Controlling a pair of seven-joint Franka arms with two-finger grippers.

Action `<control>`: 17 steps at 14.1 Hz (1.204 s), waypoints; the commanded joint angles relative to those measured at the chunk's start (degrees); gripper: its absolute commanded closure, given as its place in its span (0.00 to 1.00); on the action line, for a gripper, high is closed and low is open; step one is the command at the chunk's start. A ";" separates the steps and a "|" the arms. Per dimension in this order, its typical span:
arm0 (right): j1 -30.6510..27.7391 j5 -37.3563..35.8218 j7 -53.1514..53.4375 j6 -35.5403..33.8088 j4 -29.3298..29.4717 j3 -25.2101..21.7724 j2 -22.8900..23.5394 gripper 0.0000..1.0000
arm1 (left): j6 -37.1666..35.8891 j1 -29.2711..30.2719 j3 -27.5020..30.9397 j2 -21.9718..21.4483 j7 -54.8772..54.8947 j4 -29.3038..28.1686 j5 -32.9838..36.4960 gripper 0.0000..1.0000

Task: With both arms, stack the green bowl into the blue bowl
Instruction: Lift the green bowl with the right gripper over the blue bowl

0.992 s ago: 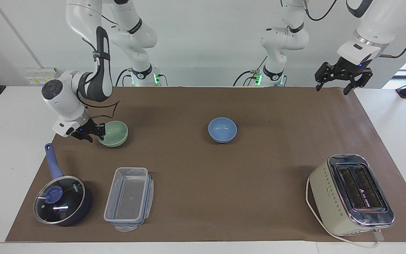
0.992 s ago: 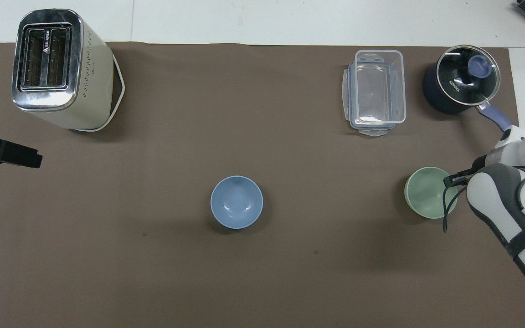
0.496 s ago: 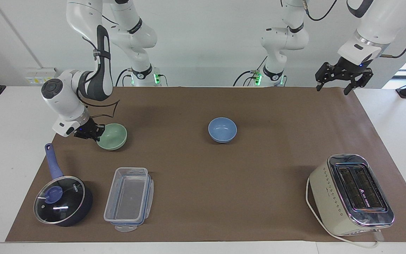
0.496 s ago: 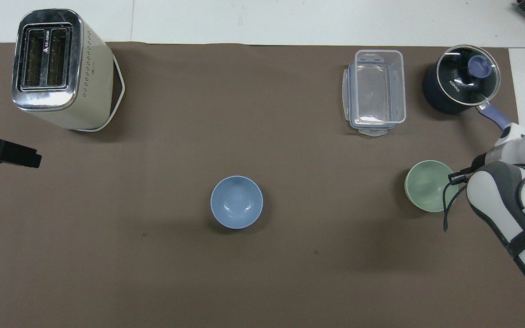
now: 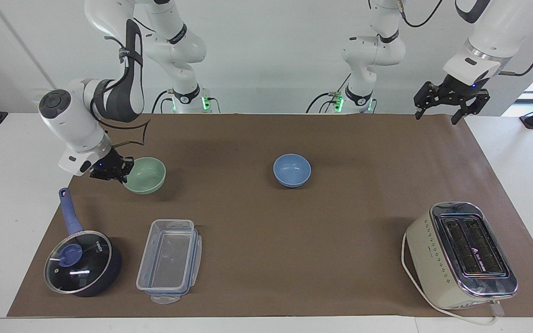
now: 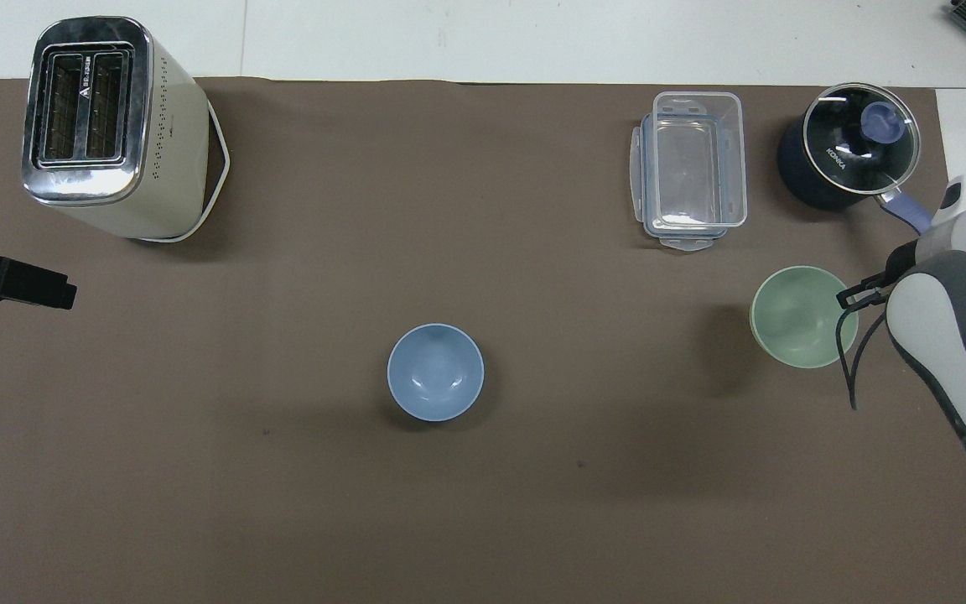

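Observation:
The pale green bowl (image 5: pixel 146 175) hangs a little above the brown mat at the right arm's end of the table, its shadow offset beside it in the overhead view (image 6: pixel 797 315). My right gripper (image 5: pixel 120 172) is shut on the bowl's rim on the side toward the table's end; it also shows in the overhead view (image 6: pixel 848 295). The blue bowl (image 5: pixel 292 170) sits upright and empty near the mat's middle (image 6: pixel 435 372). My left gripper (image 5: pixel 449 104) waits open and empty, raised over the mat's corner at the left arm's end (image 6: pixel 9 281).
A dark blue lidded saucepan (image 5: pixel 81 261) and a clear plastic container (image 5: pixel 169 259) lie farther from the robots than the green bowl. A cream toaster (image 5: pixel 461 254) stands at the left arm's end, far from the robots.
My right gripper has risen with the green bowl, which has left the mat and levelled out. The left arm and the blue bowl have not moved.

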 commanded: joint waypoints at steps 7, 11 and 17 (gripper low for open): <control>3.98 7.19 11.08 -4.74 5.04 9.61 -0.05 1.00 | 0.58 0.56 -0.49 -1.08 -0.52 -1.14 0.65 0.00; 12.42 7.36 23.23 -4.65 4.78 9.53 -1.01 1.00 | 0.58 0.56 -0.58 -1.08 -0.52 -1.14 0.65 0.00; 24.02 7.36 42.65 -0.53 4.95 9.79 0.12 1.00 | 0.58 0.56 -0.49 -1.08 -0.52 -1.14 0.65 0.00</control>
